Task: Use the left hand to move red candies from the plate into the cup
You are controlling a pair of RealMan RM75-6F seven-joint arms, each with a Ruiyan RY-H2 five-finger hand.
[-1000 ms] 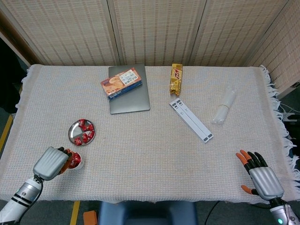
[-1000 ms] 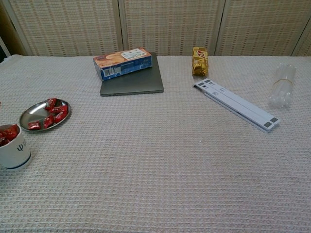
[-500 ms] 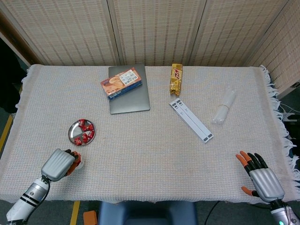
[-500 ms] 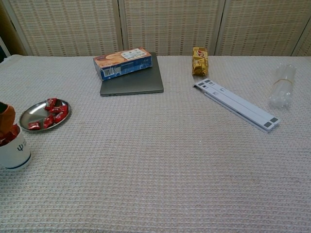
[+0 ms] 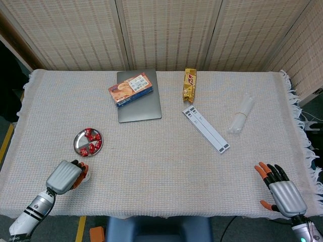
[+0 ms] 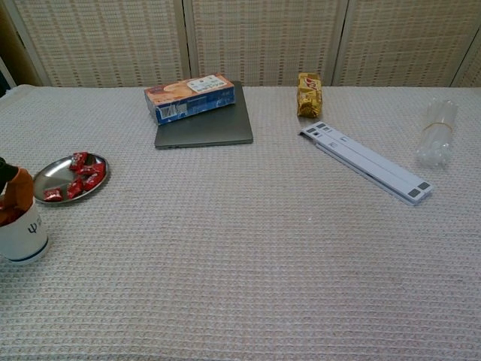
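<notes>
A small metal plate point(image 5: 77, 143) near the table's left front holds several red candies point(image 5: 91, 141); the chest view shows the same plate point(image 6: 45, 174) and candies point(image 6: 81, 174). Just in front of it stands a white cup point(image 6: 22, 235), mostly hidden in the head view under my left hand point(image 5: 64, 176). That hand's orange fingertips point(image 6: 16, 189) reach down into the cup's mouth and cover its contents. Whether they hold a candy is hidden. My right hand point(image 5: 280, 191) hovers at the front right corner, fingers spread, holding nothing.
A grey laptop point(image 5: 139, 98) with a biscuit box point(image 5: 130, 89) on it lies at the back. A gold snack pack point(image 5: 189, 84), a white slatted strip point(image 5: 205, 129) and a clear plastic roll point(image 5: 241, 115) lie to the right. The cup stands near the front edge.
My left hand has shifted right and down over the cup, and its fingertips now dip into the cup's mouth, hiding the red candies seen there before. The right hand has stayed still.
</notes>
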